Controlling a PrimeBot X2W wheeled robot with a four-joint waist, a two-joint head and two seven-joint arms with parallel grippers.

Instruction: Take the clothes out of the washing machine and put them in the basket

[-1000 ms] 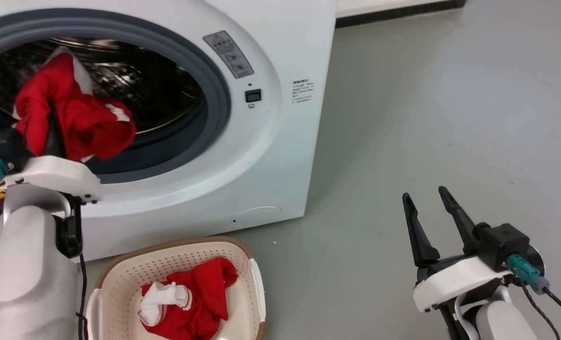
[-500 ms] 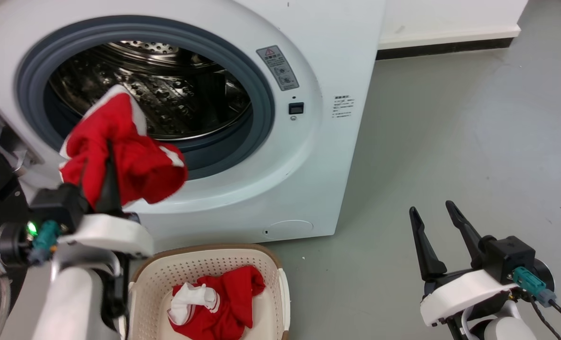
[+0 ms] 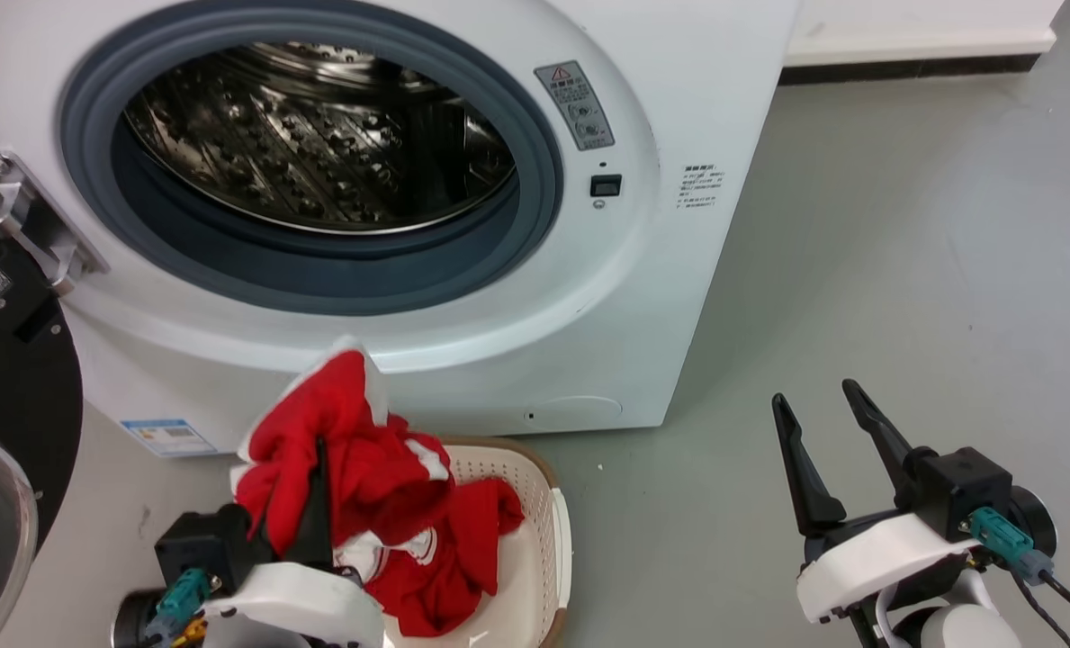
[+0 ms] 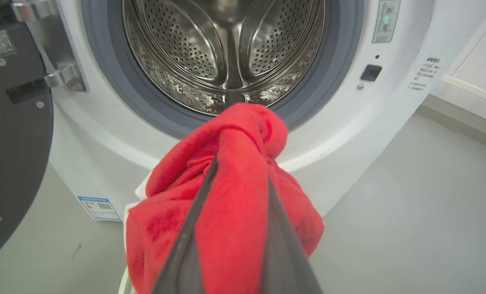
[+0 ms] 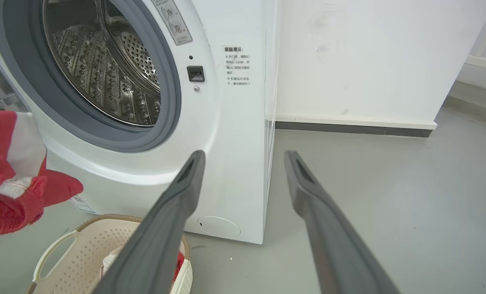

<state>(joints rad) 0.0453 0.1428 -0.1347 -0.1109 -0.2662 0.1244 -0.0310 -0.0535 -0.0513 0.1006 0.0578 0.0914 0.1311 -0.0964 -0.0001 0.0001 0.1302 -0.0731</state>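
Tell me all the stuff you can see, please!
washing machine: one, white, behind the basket
drum: one, shiny steel, inside the machine
door: one, black-framed glass, swung open at left
basket: one, cream, on the floor before the machine
held garment: one, red and white, above the basket
second garment: one, red and white, lying in the basket
floor: grey, all around
left jaws: dark, shut on the held garment
right jaws: dark, open, holding nothing, at lower right

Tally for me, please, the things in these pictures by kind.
Garments: 2, the held garment and the basket garment
Baskets: 1, the basket
Washing machines: 1, the washing machine
Grippers: 2, left gripper and right gripper
Total: 6
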